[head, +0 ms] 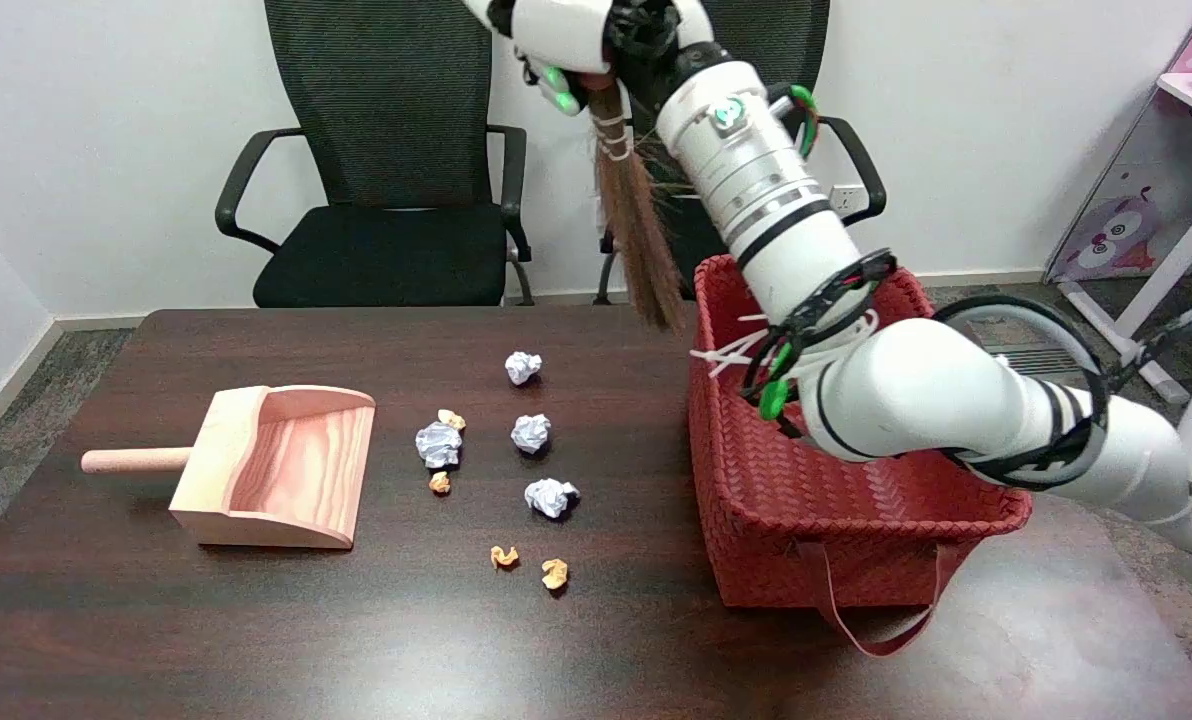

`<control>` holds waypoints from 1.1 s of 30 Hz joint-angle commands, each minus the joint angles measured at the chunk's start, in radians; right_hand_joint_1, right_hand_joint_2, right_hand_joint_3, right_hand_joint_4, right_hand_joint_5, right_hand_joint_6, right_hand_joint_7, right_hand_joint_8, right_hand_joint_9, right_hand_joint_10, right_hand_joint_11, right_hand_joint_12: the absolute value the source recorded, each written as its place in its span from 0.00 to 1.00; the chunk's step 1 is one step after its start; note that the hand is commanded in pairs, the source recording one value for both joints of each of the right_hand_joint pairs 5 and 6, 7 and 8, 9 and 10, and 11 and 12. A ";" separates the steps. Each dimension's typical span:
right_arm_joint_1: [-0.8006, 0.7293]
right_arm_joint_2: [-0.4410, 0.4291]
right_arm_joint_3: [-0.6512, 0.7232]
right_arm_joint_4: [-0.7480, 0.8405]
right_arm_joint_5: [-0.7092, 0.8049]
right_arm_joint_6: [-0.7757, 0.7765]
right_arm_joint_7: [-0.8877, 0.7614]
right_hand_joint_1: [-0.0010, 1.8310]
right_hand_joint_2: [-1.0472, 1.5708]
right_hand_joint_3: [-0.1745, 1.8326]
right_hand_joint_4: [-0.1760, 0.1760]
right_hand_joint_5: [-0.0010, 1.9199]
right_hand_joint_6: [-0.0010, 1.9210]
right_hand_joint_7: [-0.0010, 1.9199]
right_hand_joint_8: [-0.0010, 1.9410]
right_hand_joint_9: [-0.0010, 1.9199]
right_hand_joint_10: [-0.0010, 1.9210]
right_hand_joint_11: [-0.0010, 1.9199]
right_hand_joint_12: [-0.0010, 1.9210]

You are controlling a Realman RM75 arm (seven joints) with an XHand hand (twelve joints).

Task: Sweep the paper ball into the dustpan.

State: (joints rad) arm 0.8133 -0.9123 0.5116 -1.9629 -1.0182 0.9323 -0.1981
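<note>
At the left of the dark table [106, 620] a wooden dustpan [276, 470] is lying flat, its round handle pointing left and its open mouth facing right toward the litter. Just right of it the scraps are sitting in a loose cluster — a white paper ball [439, 444] nearest the pan, with small orange crumbs [440, 483] above and below it, then three more white balls in a column at [523, 367], [531, 433] and [552, 497], and two orange crumbs [528, 566] lying nearer the front edge. Further right a red woven basket [836, 520] is standing on the table, a strap trailing from its front. Above its far left corner a brown broom [641, 245] is hanging in the air, bristles down and clear of the table — the right hand [581, 45] is gripping its top at the picture's upper edge. Behind the table two black chairs [386, 200] are standing.
</note>
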 commanded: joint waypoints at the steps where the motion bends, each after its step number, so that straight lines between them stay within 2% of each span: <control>1: 0.028 -0.085 -0.048 0.073 0.087 -0.030 -0.029 0.57 1.00 0.65 1.00 1.00 1.00 1.00 0.99 1.00 1.00 1.00 1.00; 4: 0.018 -0.090 -0.047 0.101 0.087 -0.058 0.001 0.57 1.00 0.64 1.00 1.00 1.00 1.00 0.99 1.00 1.00 1.00 1.00; 7: 0.020 -0.109 -0.048 0.157 0.084 -0.120 0.098 0.57 1.00 0.65 1.00 1.00 1.00 1.00 0.99 1.00 1.00 1.00 1.00; 15: 0.018 -0.165 -0.046 0.344 -0.060 -0.257 0.239 0.57 1.00 0.64 1.00 1.00 1.00 1.00 0.99 1.00 1.00 1.00 1.00; 23: 0.018 -0.177 -0.038 0.462 -0.201 -0.339 0.319 0.55 1.00 0.46 1.00 1.00 1.00 1.00 0.99 1.00 1.00 1.00 1.00; 29: -0.007 -0.169 -0.048 0.556 -0.322 -0.386 0.477 0.55 1.00 0.37 1.00 1.00 1.00 1.00 0.99 1.00 1.00 1.00 1.00; 33: -0.033 -0.160 -0.048 0.617 -0.479 -0.394 0.598 0.55 1.00 0.33 1.00 1.00 1.00 1.00 0.99 1.00 1.00 1.00 1.00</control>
State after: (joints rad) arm 0.8295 -1.0588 0.4711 -1.5969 -1.1500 0.6680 0.0675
